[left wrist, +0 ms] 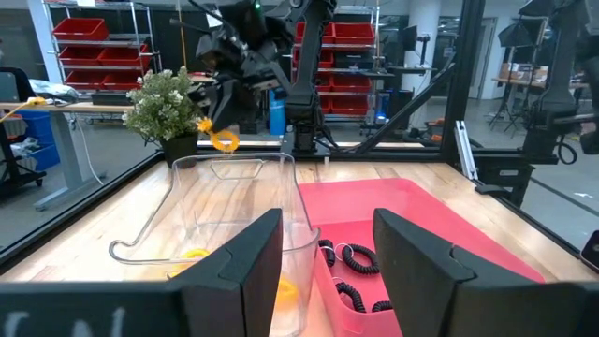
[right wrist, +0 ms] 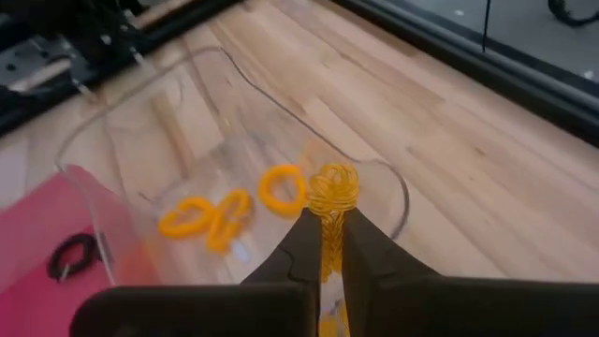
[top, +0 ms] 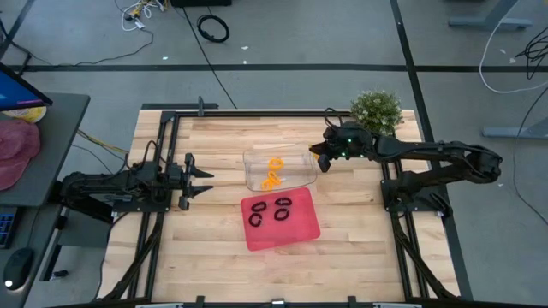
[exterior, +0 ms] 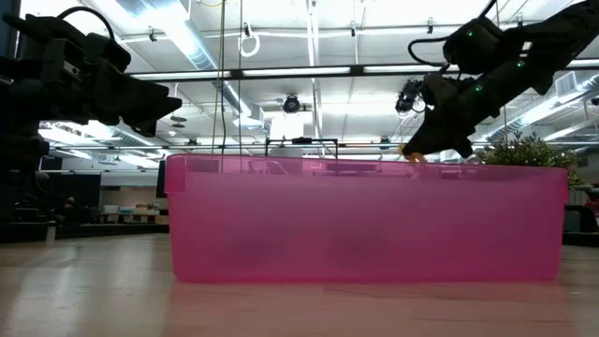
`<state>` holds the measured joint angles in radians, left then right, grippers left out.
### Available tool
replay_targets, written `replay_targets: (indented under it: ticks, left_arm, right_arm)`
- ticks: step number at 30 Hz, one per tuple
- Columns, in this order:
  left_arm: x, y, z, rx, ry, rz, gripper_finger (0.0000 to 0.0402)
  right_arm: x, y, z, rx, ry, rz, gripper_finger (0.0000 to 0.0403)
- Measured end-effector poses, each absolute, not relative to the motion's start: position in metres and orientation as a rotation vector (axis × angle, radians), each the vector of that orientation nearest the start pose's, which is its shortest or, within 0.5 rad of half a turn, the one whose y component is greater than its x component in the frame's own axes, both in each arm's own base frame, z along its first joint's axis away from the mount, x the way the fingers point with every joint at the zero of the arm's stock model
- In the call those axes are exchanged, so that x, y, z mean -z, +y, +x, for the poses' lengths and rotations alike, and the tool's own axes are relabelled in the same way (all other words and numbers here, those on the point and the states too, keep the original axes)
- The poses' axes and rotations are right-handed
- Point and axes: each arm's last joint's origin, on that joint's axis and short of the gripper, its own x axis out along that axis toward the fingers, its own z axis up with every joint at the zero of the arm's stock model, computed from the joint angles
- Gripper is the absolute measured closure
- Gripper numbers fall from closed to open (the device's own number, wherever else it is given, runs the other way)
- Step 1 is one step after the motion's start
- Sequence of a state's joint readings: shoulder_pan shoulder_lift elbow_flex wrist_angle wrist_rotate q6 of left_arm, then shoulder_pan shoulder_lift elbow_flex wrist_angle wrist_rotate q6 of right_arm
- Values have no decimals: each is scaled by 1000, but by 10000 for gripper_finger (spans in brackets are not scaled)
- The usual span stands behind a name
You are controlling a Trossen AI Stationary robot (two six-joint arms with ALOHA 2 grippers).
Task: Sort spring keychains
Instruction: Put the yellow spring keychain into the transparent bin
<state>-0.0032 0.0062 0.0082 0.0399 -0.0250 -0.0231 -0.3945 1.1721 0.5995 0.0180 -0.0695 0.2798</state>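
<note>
Dangling from the right hand is an orange spring keychain, pinched tight between the closed fingers and hanging just above the clear tray, where three orange keychains are already lying. That arm is reaching in from the plant side. Sitting in the red tray alongside are the black keychains. Over on its side of the tabletop, the left hand is hovering half open, gripping nothing.

a potted plant sits at the wooden table's far corner, a black cable coil on the floor.
</note>
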Motion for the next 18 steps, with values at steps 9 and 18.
replay_targets:
  ticks: [9, 18]
  left_arm:
    - [-170, 0, 97, -22, -42, -24, 229]
    - [-170, 0, 97, -21, -42, -24, 229]
  right_arm:
    - [-224, -80, 227, 334, 409, 368, 390]
    - [-236, -69, 235, 264, 289, 327, 391]
